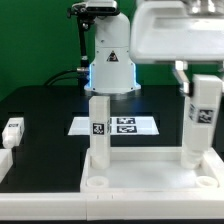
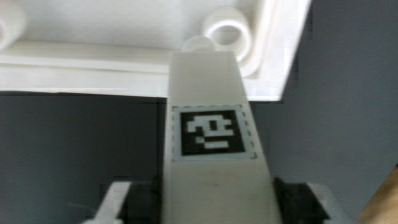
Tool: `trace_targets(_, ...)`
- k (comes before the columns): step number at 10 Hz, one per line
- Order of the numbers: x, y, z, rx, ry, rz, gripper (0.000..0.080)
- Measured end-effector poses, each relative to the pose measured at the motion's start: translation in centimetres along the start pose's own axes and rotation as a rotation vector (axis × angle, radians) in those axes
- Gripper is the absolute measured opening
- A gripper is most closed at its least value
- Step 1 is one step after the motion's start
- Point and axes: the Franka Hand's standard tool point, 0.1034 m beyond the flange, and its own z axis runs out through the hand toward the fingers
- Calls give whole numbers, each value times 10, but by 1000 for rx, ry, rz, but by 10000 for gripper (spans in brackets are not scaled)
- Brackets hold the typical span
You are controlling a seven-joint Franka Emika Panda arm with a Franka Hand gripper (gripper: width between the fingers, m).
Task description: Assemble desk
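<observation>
Wrist view: fingers (image 2: 125,205) pinch tagged leg (image 2: 210,130) at desk top (image 2: 71,60) corner; exterior view adds second upright leg (image 1: 99,125).

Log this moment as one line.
claw: shut on held leg | held leg: upright, lower end at desk top corner, exterior view's right | other leg: upright on desk top, exterior view's left | spare leg: on table

Exterior: low, near, facing arm (image 1: 110,55). Wrist: close along leg (image 2: 210,120), shared.
</observation>
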Motion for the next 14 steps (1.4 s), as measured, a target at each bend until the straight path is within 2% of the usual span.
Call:
trace_targets(2,3,-13,9,-2,7,-30,285)
trace_targets(6,2,-12,11,-2,2,-30,285)
trace_targets(8,4,-7,15,-8,-2,-30,285)
trace_targets(14,-3,-9,29,-15,-19,-37,285)
